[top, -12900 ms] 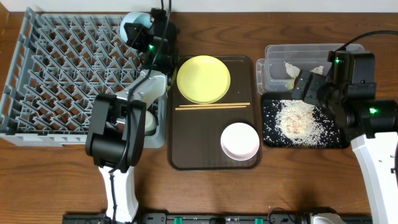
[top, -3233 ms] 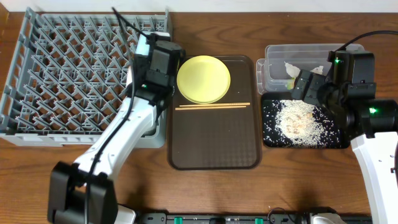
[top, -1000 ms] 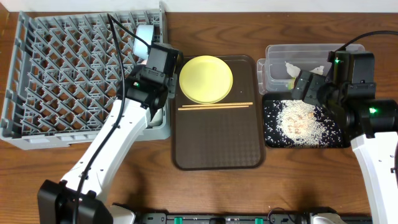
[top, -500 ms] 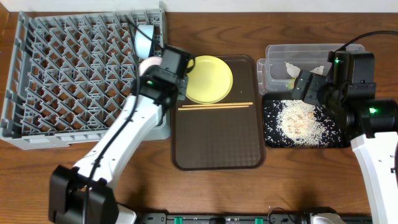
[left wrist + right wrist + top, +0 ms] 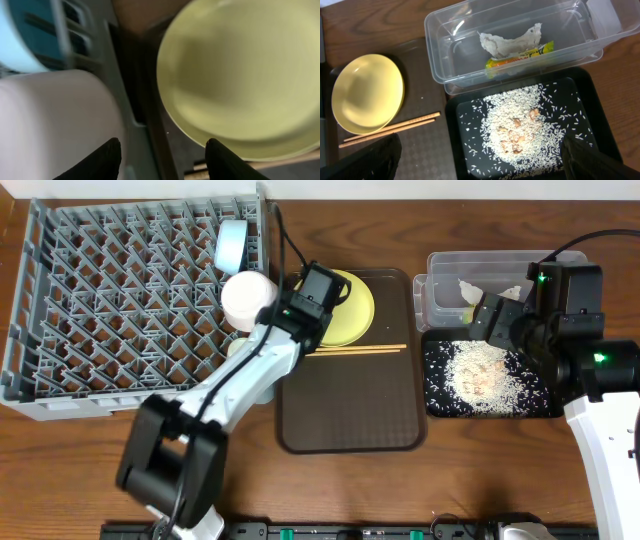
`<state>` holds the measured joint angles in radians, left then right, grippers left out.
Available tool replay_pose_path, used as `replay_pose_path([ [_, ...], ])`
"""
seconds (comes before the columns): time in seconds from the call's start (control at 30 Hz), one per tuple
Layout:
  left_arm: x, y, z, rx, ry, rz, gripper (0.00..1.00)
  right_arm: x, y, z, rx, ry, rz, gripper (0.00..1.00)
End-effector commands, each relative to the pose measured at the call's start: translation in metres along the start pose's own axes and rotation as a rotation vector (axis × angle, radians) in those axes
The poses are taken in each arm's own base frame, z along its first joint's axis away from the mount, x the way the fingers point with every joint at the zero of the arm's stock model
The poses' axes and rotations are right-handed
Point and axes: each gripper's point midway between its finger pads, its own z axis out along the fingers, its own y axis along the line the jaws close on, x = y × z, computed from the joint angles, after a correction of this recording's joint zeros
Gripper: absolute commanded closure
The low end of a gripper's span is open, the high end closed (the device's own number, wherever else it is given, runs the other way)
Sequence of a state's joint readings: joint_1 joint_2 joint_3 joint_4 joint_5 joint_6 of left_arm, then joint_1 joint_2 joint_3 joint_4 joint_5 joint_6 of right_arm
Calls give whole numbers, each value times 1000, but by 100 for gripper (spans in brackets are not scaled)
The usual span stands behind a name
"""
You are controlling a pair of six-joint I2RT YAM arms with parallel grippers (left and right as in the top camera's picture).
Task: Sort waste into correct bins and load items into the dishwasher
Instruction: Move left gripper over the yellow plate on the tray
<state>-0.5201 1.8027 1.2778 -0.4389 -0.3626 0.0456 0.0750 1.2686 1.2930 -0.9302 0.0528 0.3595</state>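
Table: brown wood, carrying everything.
Dish rack: grey, pegged, at far left of table.
Brown serving tray: centre, just beside rack's right wall.
Clear tub: back right, touching black tray's far edge.
Black tray: flat, in front of tub.
Rice: whitish heap with brownish scraps mid-tray, loose grains scattered round it.
Yellow-green plate: on serving tray's back left corner, left rim hidden under left wrist in overhead.
Left hand: fingers moderately apart, nothing between them, low over serving tray's left rim, between white bowl and plate.
Right hand: spread wide, empty, hovering above black tray.
White bowl: in rack at right wall, tipped on its side.
Light blue bowl: on edge in rack's back right corner.
Chopsticks: pair lying crosswise on serving tray, just in front of plate.
Tissue: crumpled, inside tub.
Snack wrapper: orange-green, inside tub, just beside tissue.
Small white cup: in rack below white bowl, mostly hidden by arm.
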Motion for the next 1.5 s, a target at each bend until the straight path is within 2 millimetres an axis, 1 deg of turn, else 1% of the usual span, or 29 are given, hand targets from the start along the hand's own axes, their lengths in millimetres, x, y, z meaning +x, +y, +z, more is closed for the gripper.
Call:
replay_pose_path([
  [0.0, 11, -4, 15, -36, 35, 87, 44, -3, -5, -1, 16, -7, 18, 1],
  [0.13, 11, -14, 22, -34, 29, 154, 44, -3, -5, -1, 16, -6, 18, 1],
  [0.3, 6, -16, 24, -37, 11, 174, 44, -3, -5, -1, 15, -7, 18, 1],
  [0.4, 7, -13, 27, -45, 15, 174, 44, -3, -5, -1, 15, -7, 18, 1],
  [0.53, 12, -3, 33, -95, 38, 173, 44, -3, -5, -1, 15, -7, 18, 1],
  [0.6, 14, -2, 34, -95, 45, 173, 44, -3, -5, -1, 16, -7, 18, 1],
  [0.7, 20, -2, 34, -95, 70, 177, 44, -3, -5, -1, 15, -7, 18, 1],
  [0.73, 23, 1, 33, -111, 82, 155, 44, -3, -5, -1, 15, -7, 18, 1],
  [0.77, 26, 11, 31, -170, 91, 75, 46, -3, -5, -1, 16, -6, 18, 1],
  [0.83, 31, 32, 24, -294, 91, -64, 47, -3, -5, -1, 15, -7, 18, 1],
  [0.87, 30, 35, 21, -310, 85, -86, 47, -2, -5, -1, 15, -6, 18, 1],
  [0.97, 18, 37, 8, -299, 39, -136, 47, -3, -5, -1, 15, -7, 18, 1],
  [1.1, -5, 42, -20, -280, -50, -185, 48, -3, -5, -1, 16, -6, 18, 1],
  [1.17, -8, 45, -31, -265, -68, -222, 48, -3, -5, -1, 16, -7, 18, 1],
  [1.23, -2, 46, -36, -247, -50, -265, 47, -3, -5, -1, 16, -7, 18, 1],
  [1.33, 16, 44, -33, -225, 17, -315, 48, -3, -5, -1, 16, -7, 18, 1],
  [1.47, 38, 23, -19, -117, 107, -312, 48, -3, -5, -1, 15, -7, 18, 1],
])
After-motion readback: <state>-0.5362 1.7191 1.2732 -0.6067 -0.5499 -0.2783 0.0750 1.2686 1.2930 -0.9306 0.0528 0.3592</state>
